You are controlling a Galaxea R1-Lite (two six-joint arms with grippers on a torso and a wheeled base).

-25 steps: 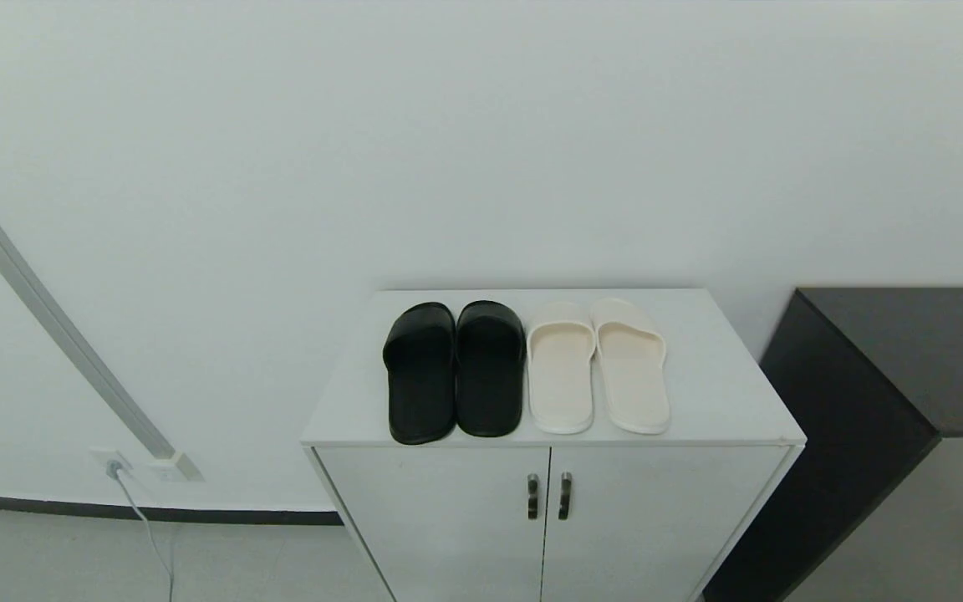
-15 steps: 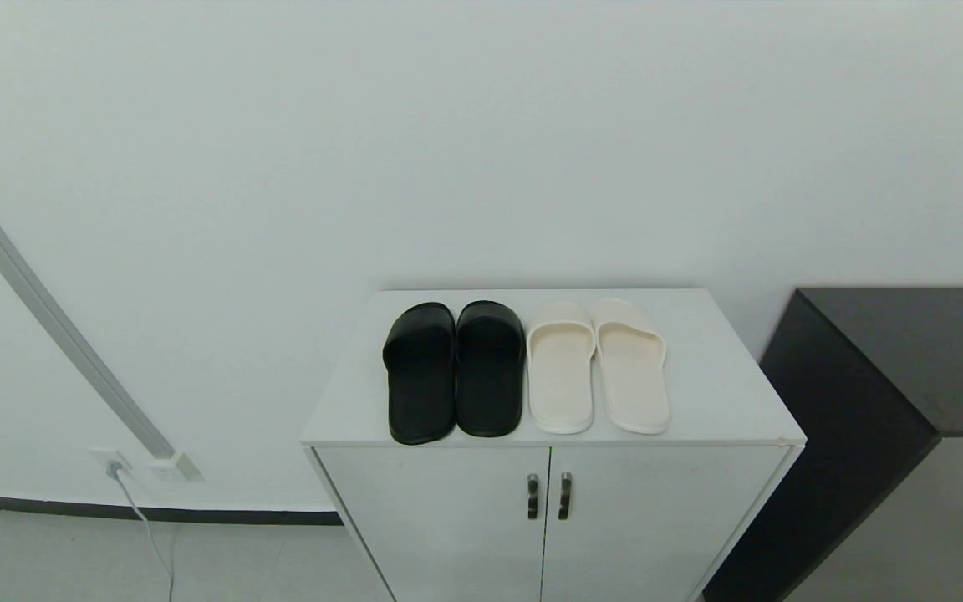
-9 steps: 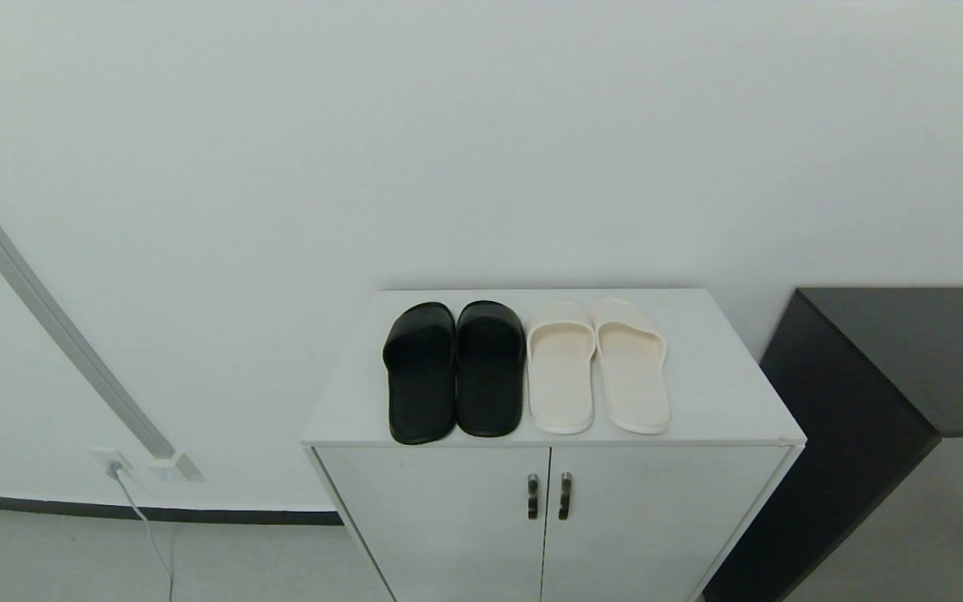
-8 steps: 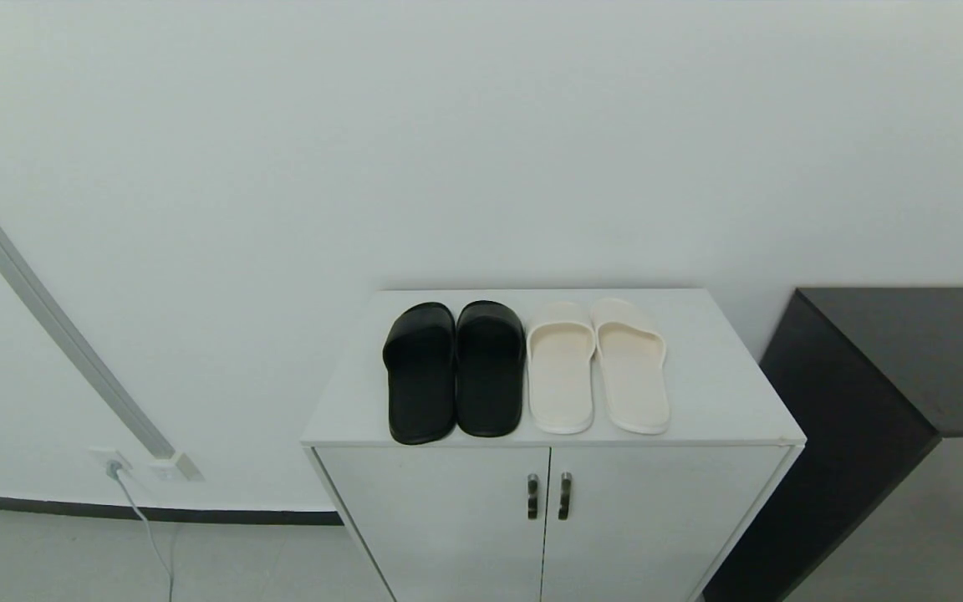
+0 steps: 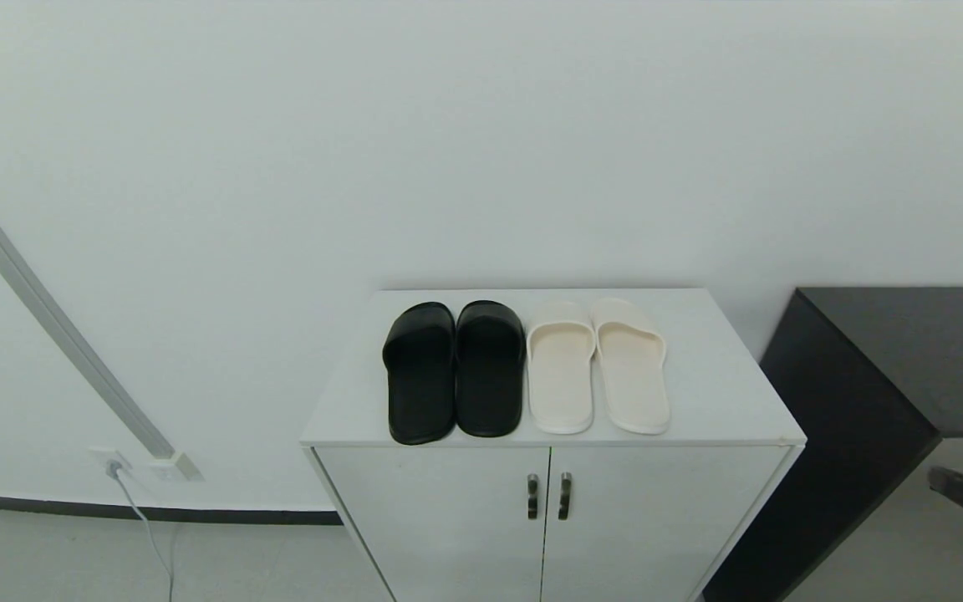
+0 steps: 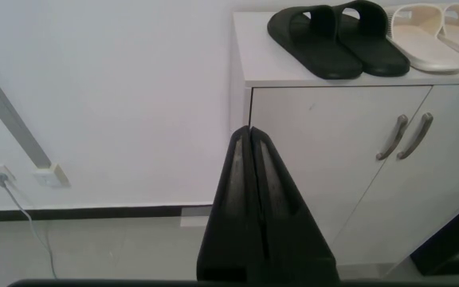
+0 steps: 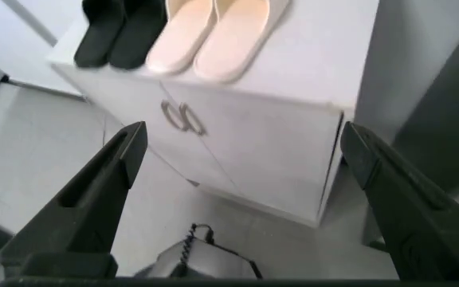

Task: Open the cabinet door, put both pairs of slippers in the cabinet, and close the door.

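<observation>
Low at far right, right end effector [image 5: 962,464] newly in view.

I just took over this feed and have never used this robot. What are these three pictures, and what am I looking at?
It is a two-armed robot, and each arm ends in a two-fingered tool. The wide picture comes from its head camera. The other two look along each wrist. A white cabinet stands ahead, closed, with its handles at the middle. On its top lie black slippers on the left and cream slippers right beside them. The left tool is shut and the right tool is open wide. Neither holds anything.
</observation>
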